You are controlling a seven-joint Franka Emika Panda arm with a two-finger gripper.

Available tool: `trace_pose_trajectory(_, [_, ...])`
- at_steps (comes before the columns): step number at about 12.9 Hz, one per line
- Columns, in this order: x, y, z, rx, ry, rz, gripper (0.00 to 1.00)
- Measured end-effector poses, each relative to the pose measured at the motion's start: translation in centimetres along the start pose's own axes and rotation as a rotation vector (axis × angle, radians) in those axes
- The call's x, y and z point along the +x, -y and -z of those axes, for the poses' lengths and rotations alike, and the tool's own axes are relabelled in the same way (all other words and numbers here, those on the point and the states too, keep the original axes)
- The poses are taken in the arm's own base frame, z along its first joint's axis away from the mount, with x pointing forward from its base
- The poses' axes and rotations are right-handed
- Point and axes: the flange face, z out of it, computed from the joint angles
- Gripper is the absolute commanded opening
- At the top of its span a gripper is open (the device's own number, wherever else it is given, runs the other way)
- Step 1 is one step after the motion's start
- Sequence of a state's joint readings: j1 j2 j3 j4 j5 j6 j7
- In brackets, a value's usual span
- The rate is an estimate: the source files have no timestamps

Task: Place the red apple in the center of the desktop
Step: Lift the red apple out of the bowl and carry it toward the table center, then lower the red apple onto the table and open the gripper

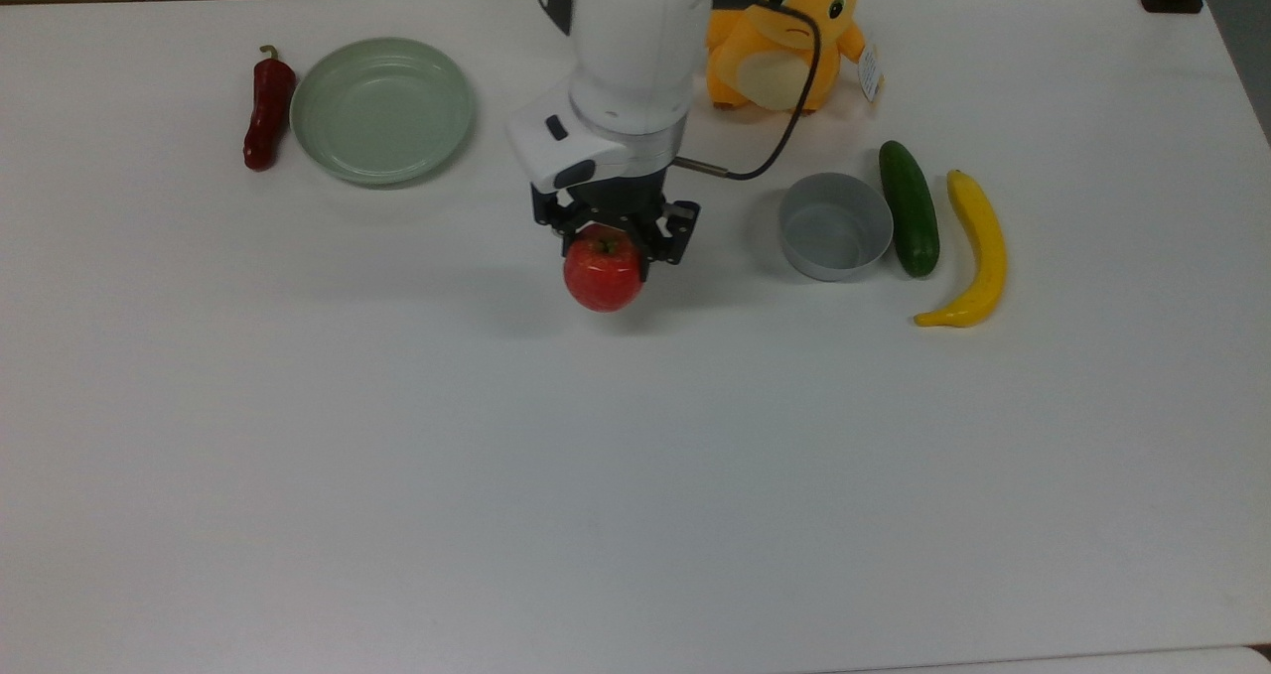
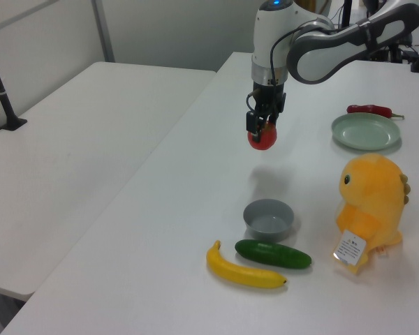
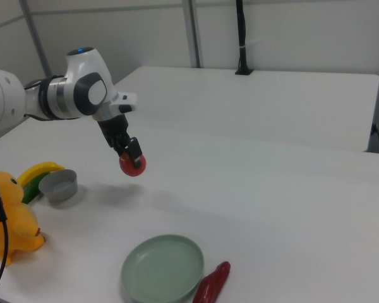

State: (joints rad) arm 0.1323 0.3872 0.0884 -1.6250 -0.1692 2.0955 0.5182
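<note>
The red apple (image 1: 603,274) hangs in the air above the white desktop (image 1: 635,475), held from above by my gripper (image 1: 614,240), which is shut on it. In the top view it sits slightly left of the desktop's middle, in the upper half. The left view shows the red apple (image 2: 262,138) well clear of the desktop (image 2: 160,230), its shadow below it, under my gripper (image 2: 264,123). Seen from the right view, the red apple (image 3: 133,165) floats above the desktop (image 3: 271,208) at my gripper (image 3: 130,151).
A grey bowl (image 1: 835,226), a green cucumber (image 1: 914,220) and a yellow banana (image 1: 975,249) lie at the top view's right. An orange plush toy (image 1: 784,34) sits behind them. At the top view's upper left are a pale green plate (image 1: 382,110) and a dark-red chili pepper (image 1: 267,108).
</note>
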Motion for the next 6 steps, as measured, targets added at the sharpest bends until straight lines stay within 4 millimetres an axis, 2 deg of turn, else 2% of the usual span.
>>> trace_pose_trajectory(2, [0.2, -1.0, -1.3, -0.015, 0.019, 0.000, 0.29])
trace_pose_trajectory(4, [0.1, -1.1, -2.9, -0.024, 0.041, 0.008, 0.30])
trace_pose_trajectory(6, [0.1, -1.2, -3.6, -0.027, 0.051, 0.008, 0.30])
